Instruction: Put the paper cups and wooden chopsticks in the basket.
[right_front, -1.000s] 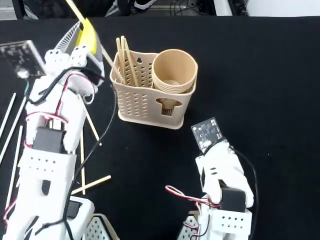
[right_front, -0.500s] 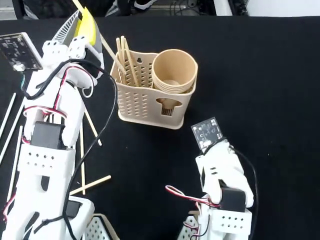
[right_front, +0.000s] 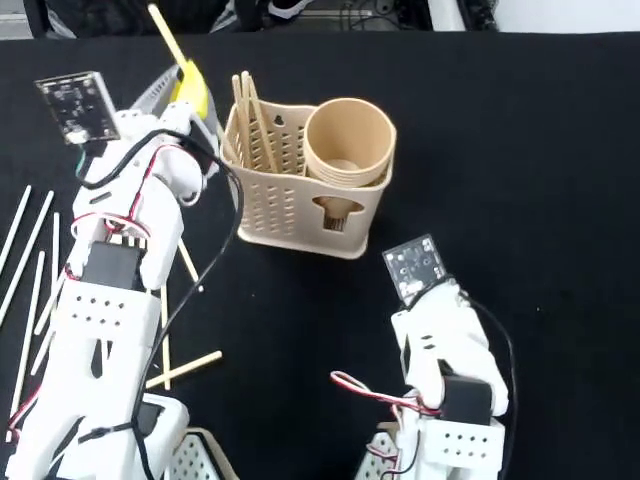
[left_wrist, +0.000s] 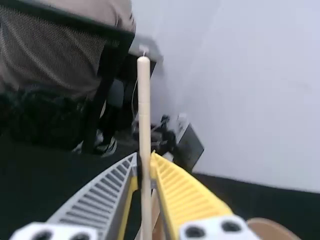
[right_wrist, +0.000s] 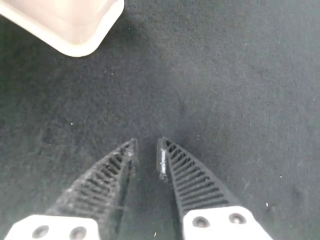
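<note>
A beige perforated basket (right_front: 300, 215) stands mid-table and holds stacked paper cups (right_front: 348, 140) plus several wooden chopsticks (right_front: 250, 110) upright in its left part. Just left of the basket's rim, my left gripper (right_front: 187, 88), with one yellow finger, is shut on a wooden chopstick (right_front: 167, 38) that sticks out past its tips. The left wrist view shows that chopstick (left_wrist: 143, 110) clamped between the grey and yellow fingers (left_wrist: 180, 185). My right gripper (right_wrist: 146, 150) hovers low over black cloth in front of the basket, fingers nearly together and holding nothing.
Several loose chopsticks (right_front: 25, 250) lie on the black cloth at the left edge, and others (right_front: 185, 368) lie beside the left arm's base. A basket corner (right_wrist: 70, 25) appears in the right wrist view. Bare cloth lies to the right.
The left arm has swung right and slightly nearer, bringing the held chopstick closer to the basket's left rim. The right arm has not moved.
</note>
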